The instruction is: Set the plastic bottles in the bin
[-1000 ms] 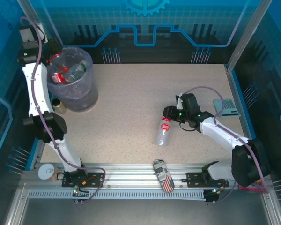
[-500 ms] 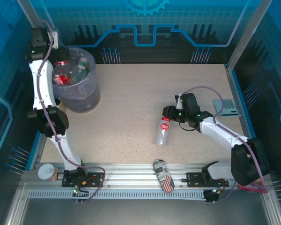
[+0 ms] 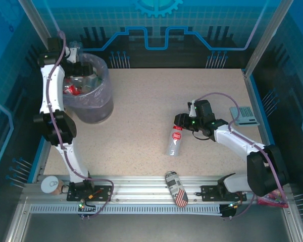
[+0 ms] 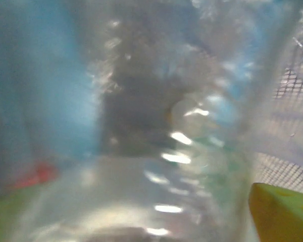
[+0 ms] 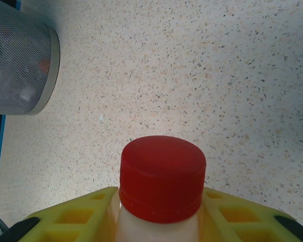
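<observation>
- Speckled beige bench (image 3: 141,101) inside a blue-walled enclosure: one red-capped bottle (image 3: 175,142) stands upright near the middle, well apart from the bin.
- Right gripper (image 3: 183,122) is clamped on that bottle's neck, its yellow pads (image 5: 83,214) pressing either side just below the cap (image 5: 162,176).
- Bin (image 3: 98,106), lined with a translucent bag, stands at the bench's far left corner, with several red-labelled bottles (image 3: 71,89) heaped inside.
- Left gripper (image 3: 79,64) hangs over the bin's mouth; a blurred clear bottle (image 4: 182,166) sits right before its camera, and whether the jaws grip it cannot be told.
- Flag-patterned can (image 3: 175,189) rests on the near rail.
</observation>
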Motion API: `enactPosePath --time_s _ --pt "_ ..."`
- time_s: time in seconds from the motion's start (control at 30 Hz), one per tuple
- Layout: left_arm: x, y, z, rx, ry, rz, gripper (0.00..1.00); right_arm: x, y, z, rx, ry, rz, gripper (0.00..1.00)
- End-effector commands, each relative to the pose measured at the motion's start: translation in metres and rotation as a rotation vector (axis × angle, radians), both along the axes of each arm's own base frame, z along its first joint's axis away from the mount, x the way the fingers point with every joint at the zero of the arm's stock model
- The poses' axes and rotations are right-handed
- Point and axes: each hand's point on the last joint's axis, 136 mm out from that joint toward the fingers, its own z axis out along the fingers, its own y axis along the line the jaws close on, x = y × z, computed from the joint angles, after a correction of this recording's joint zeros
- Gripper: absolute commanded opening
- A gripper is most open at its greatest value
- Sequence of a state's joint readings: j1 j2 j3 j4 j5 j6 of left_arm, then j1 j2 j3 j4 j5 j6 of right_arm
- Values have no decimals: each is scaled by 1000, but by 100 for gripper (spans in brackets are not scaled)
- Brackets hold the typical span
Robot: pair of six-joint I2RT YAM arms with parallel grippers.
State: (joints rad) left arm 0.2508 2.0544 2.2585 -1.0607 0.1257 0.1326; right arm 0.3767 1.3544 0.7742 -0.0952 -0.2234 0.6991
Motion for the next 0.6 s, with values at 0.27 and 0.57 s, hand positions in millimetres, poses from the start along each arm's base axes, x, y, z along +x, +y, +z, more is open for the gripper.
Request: enactPosePath --time_s 0.27,0.57 --pt "-23 -4 92 22 -225 59 99 11 6 18 52 -52 16 42" --pt "-17 13 61 85 -163 110 99 8 5 20 53 -61 19 42"
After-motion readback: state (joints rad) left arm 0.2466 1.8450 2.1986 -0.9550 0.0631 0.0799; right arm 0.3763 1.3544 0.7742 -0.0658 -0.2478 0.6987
